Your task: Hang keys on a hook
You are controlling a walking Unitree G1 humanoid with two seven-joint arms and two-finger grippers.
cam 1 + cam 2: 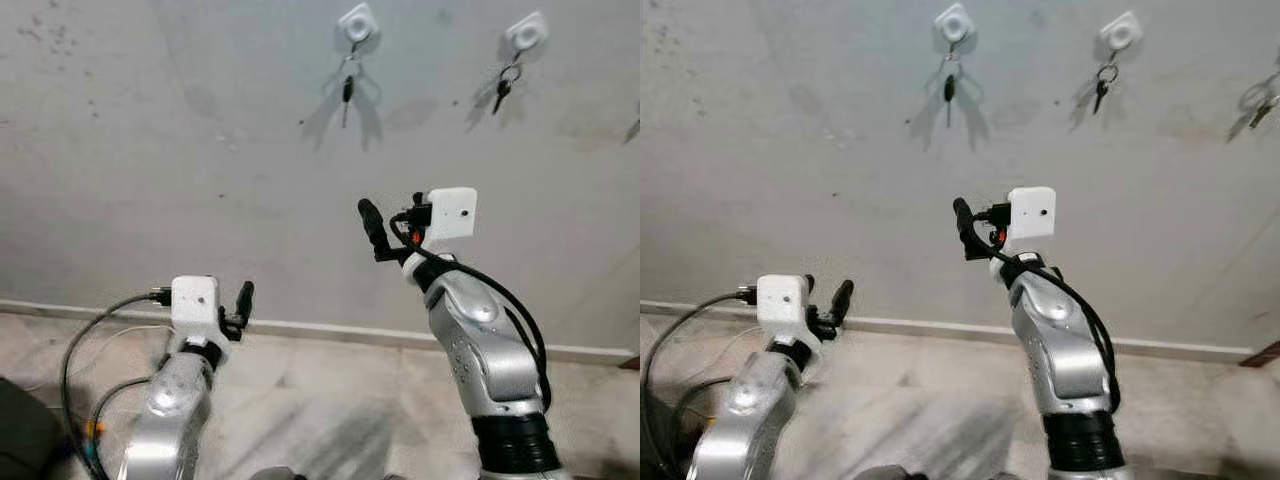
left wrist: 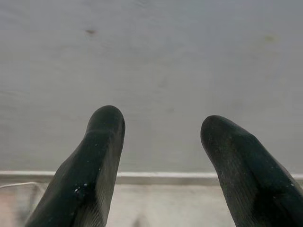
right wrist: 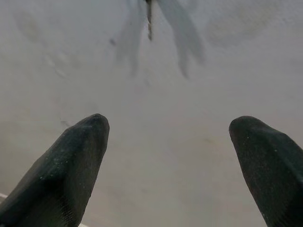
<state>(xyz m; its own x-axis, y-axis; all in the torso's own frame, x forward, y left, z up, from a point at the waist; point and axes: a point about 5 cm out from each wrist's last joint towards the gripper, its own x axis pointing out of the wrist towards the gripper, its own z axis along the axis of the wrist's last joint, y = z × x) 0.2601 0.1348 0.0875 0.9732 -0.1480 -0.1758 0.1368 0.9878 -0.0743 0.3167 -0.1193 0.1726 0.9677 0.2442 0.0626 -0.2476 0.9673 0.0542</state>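
The right gripper (image 1: 392, 228), fingers (image 3: 71, 170) spread and empty, was raised before the grey wall (image 1: 200, 150), below and well apart from the keys (image 1: 347, 88). These hung from a white hook (image 1: 357, 22) near the wall's upper edge, casting forked shadows. A second key set (image 1: 503, 88) hung from another white hook (image 1: 526, 32) to the right. The left gripper (image 1: 827, 298), likewise parted and empty, stood low near the skirting (image 1: 320, 330) where wall met floor (image 1: 320, 410).

Grey wall (image 1: 200, 180) bearing white hooks (image 1: 357, 22), keys (image 1: 347, 85) hanging from each (shadows splayed beneath).
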